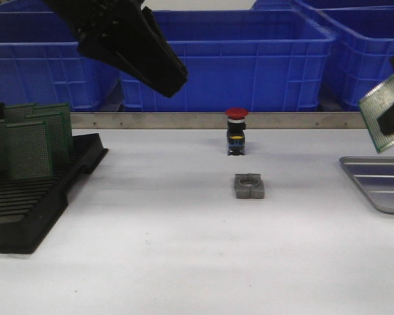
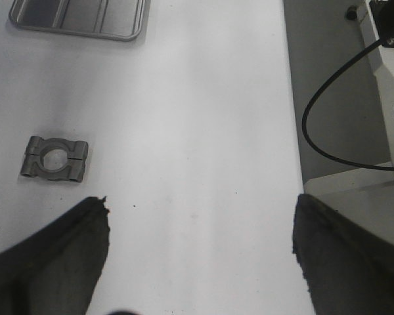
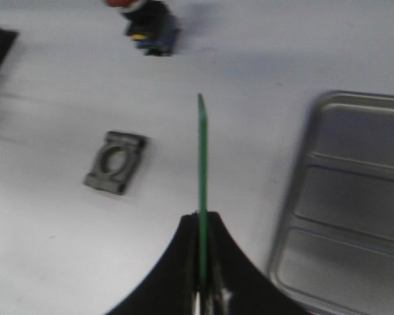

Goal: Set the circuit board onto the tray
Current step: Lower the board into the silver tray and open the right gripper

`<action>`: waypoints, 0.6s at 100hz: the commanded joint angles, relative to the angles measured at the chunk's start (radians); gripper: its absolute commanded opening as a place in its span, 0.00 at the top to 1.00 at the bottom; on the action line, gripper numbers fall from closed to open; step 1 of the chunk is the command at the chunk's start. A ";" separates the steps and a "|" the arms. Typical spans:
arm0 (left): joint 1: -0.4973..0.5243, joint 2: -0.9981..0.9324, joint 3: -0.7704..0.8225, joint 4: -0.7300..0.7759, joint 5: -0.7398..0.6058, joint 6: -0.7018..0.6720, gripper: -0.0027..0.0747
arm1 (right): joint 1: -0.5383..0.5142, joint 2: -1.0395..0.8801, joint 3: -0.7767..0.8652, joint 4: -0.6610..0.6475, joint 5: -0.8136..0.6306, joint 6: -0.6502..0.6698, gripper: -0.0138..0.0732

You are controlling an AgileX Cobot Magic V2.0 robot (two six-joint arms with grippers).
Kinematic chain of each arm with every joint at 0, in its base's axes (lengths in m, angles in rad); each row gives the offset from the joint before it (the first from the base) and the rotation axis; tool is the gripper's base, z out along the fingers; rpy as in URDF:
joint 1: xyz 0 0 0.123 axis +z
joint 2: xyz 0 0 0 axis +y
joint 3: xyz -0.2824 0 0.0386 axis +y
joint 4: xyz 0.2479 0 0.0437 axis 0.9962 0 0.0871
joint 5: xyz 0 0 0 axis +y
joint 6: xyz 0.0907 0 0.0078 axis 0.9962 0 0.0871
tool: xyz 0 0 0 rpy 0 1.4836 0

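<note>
My right gripper [image 3: 201,220] is shut on a green circuit board [image 3: 201,157], seen edge-on in the right wrist view. In the front view the board [image 1: 383,111] hangs tilted in the air at the far right, above the silver-grey tray [image 1: 381,184]. The tray also shows in the right wrist view [image 3: 354,197] and in the left wrist view [image 2: 79,18], and holds nothing. My left gripper [image 2: 200,239] is open and empty, raised high at the upper left of the front view [image 1: 164,75].
A black slotted rack [image 1: 33,190] with several green boards [image 1: 29,141] stands at the left. A grey metal clamp block [image 1: 249,186] and a red-capped push button [image 1: 236,131] sit mid-table. Big blue crates [image 1: 230,59] line the back.
</note>
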 commanded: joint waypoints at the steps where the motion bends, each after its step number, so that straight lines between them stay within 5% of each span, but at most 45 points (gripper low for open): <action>1: 0.002 -0.045 -0.029 -0.065 0.008 -0.008 0.26 | -0.047 0.020 -0.032 0.030 -0.003 0.002 0.92; 31: 0.002 -0.045 -0.029 -0.065 0.008 -0.008 0.26 | -0.067 0.180 -0.113 0.029 -0.005 -0.001 0.88; 38: 0.002 -0.045 -0.029 -0.065 0.008 -0.008 0.26 | -0.067 0.198 -0.131 0.005 -0.002 -0.002 0.73; 53: 0.002 -0.045 -0.029 -0.065 0.000 -0.008 0.26 | -0.067 0.202 -0.166 -0.097 -0.028 -0.002 0.20; 60: 0.002 -0.045 -0.029 -0.056 -0.017 -0.008 0.26 | -0.067 0.201 -0.185 -0.151 -0.029 -0.002 0.08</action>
